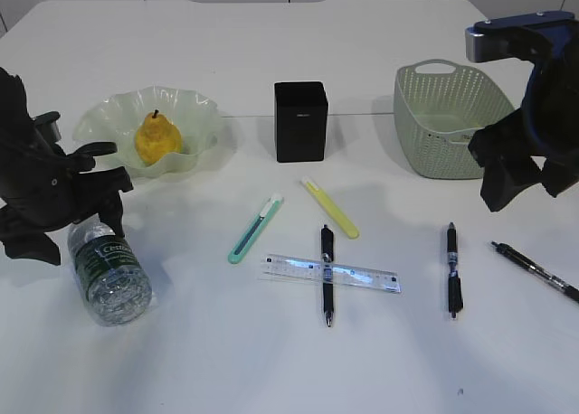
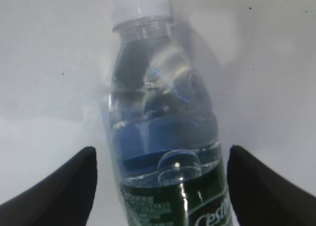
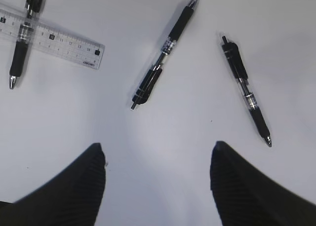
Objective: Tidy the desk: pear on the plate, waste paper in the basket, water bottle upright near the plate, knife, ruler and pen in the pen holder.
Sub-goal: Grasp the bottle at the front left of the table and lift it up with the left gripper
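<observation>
The pear [image 1: 157, 136] sits in the pale-green plate [image 1: 109, 116] at the back left. In front of the plate the water bottle [image 1: 109, 269] lies on its side. My left gripper [image 1: 72, 217] is open over its cap end. In the left wrist view the fingers [image 2: 74, 186] stand either side of the bottle [image 2: 163, 137] with small gaps. A teal knife [image 1: 255, 228] and a yellow knife [image 1: 330, 208] lie mid-table. The clear ruler [image 1: 330, 273] lies under a black pen [image 1: 327, 251]. The black pen holder [image 1: 300, 120] and the basket [image 1: 448, 116] stand behind. My right gripper [image 1: 529, 192] hangs open and empty. No waste paper shows.
Two more black pens [image 1: 451, 269] [image 1: 536, 271] lie at the right front. The right wrist view shows them [image 3: 163, 53] [image 3: 245, 95] and the ruler's end [image 3: 54, 43] beyond my open right gripper [image 3: 157, 147], which hangs over bare table.
</observation>
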